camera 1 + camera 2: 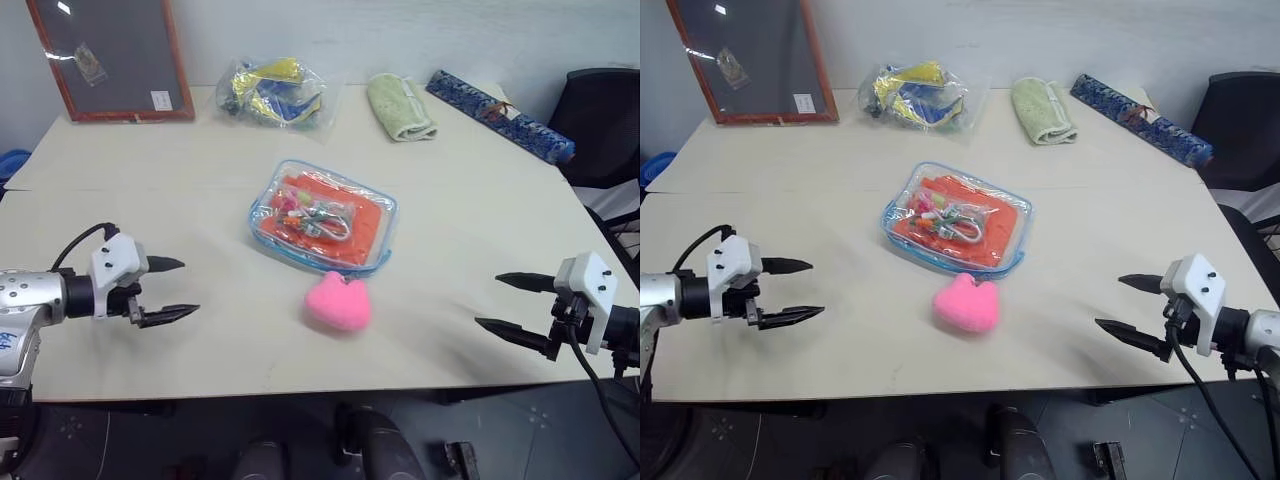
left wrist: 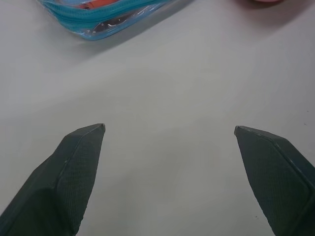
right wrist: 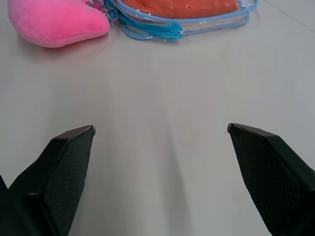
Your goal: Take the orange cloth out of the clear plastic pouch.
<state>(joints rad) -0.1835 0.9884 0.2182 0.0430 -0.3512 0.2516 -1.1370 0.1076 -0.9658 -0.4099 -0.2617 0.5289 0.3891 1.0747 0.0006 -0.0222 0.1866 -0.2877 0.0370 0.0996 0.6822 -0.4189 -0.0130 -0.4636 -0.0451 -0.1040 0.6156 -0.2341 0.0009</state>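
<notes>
The clear plastic pouch (image 1: 322, 215) with blue zipper edging lies flat in the middle of the table, zipped. Inside it, the orange cloth (image 1: 361, 223) fills most of the width, with small items resting on top. A pink plush charm (image 1: 338, 301) lies just in front of the pouch on its chain. My left gripper (image 1: 178, 288) hovers open over the table to the pouch's left, well apart from it. My right gripper (image 1: 502, 303) hovers open near the front right edge, also apart. The right wrist view shows the charm (image 3: 54, 22) and the pouch's edge (image 3: 162, 27) ahead.
Along the table's far side stand a framed dark board (image 1: 112, 57), a clear bag of yellow and blue items (image 1: 272, 92), a pale green towel (image 1: 400, 106) and a blue patterned roll (image 1: 500, 115). A black chair (image 1: 605, 120) stands at the right.
</notes>
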